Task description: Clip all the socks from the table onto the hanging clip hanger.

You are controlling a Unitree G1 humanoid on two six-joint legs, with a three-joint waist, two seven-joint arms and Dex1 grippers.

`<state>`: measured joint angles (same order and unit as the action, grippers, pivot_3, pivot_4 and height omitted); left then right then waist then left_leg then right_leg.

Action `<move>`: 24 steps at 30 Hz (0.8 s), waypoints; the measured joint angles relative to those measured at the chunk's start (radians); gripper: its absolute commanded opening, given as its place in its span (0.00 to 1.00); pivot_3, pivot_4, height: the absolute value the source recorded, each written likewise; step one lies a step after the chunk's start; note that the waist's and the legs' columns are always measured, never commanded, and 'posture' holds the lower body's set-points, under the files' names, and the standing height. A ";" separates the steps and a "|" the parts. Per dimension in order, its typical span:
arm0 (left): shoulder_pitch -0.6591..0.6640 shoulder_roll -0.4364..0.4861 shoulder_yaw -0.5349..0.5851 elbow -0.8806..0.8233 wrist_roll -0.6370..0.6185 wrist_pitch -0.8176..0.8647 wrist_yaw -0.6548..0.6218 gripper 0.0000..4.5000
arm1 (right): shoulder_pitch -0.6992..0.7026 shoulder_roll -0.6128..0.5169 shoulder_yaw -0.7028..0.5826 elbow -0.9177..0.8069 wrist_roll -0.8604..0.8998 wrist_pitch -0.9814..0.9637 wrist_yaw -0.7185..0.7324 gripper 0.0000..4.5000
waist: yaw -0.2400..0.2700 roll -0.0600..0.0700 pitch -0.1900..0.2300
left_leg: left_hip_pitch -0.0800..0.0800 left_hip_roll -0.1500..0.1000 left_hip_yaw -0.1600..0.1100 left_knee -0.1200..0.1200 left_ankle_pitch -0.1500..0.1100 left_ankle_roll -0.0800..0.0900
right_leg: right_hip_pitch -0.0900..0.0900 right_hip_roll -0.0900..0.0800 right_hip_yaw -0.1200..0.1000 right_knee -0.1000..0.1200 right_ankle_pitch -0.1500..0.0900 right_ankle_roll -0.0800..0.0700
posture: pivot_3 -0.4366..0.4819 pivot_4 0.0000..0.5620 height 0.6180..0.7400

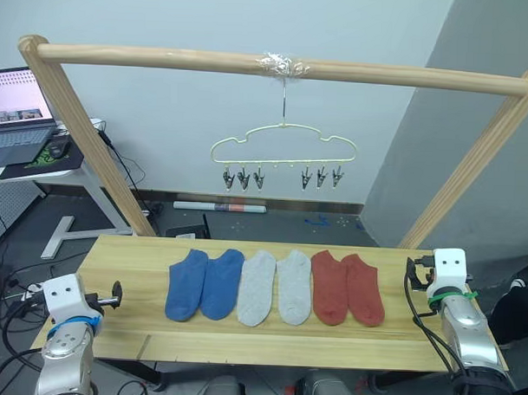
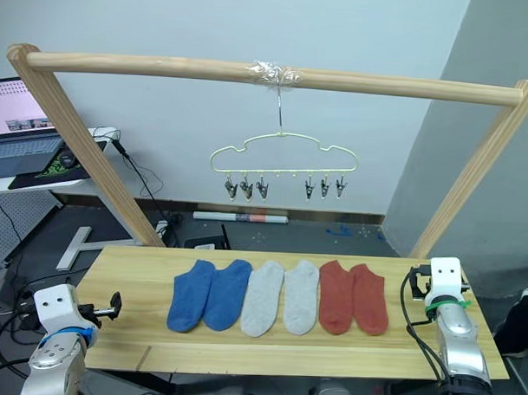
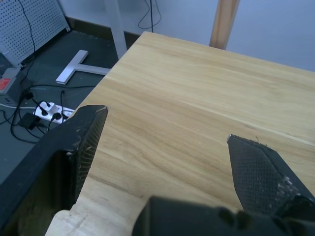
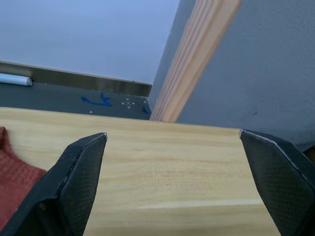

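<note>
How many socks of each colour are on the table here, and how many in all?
Blue socks: 2
Grey socks: 2
Red socks: 2
Total: 6, all lying in a row on the table; none on the clip hanger yet.

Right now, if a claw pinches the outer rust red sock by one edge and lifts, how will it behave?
Probably floppy: the outer rust red sock lies flat and thin on the table, so it should drape. Likely light too. Its edge touches the neighbouring red sock, which might get dragged along.
</note>
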<state>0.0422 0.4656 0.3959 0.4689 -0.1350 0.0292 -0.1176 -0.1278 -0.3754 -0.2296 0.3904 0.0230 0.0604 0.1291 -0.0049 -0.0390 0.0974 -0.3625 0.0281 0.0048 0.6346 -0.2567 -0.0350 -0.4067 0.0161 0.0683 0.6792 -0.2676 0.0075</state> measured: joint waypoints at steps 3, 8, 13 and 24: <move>0.007 -0.001 0.002 -0.002 0.000 -0.001 0.002 1.00 | -0.007 0.000 0.000 0.001 0.000 -0.006 0.001 1.00 | 0.006 0.000 0.000 | 0.000 0.000 0.000 0.000 0.000 0.000 | 0.000 0.000 0.000 0.000 0.000 0.000 | 0.65 0.13 1.00; 0.015 -0.004 0.002 -0.008 0.000 -0.001 0.008 1.00 | -0.009 0.000 0.000 0.008 0.000 -0.007 0.001 1.00 | 0.010 0.000 0.000 | 0.000 0.000 0.000 0.000 0.000 0.000 | 0.000 0.000 0.000 0.000 0.000 0.000 | 0.64 0.13 1.00; 0.014 -0.004 0.002 -0.010 0.000 -0.006 0.011 1.00 | -0.010 -0.001 0.000 0.008 0.000 -0.008 0.001 1.00 | 0.009 0.000 0.000 | 0.000 0.000 0.000 0.000 0.000 0.000 | 0.000 0.000 0.000 0.000 0.000 0.000 | 0.62 0.14 1.00; 0.035 -0.006 0.043 -0.112 -0.064 -0.012 -0.017 1.00 | -0.040 -0.011 0.000 0.007 0.000 -0.003 0.001 1.00 | 0.003 0.000 0.001 | 0.000 0.000 0.000 0.000 0.000 0.000 | 0.000 0.000 0.000 0.000 0.000 0.000 | 0.58 0.18 1.00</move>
<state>0.0769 0.4594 0.4393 0.3571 -0.1992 0.0167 -0.1343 -0.1681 -0.3868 -0.2296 0.3972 0.0233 0.0577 0.1300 -0.0021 -0.0387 0.0987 -0.3625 0.0285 0.0051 0.6346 -0.2567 -0.0351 -0.4068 0.0160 0.0687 0.6789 -0.2677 0.0074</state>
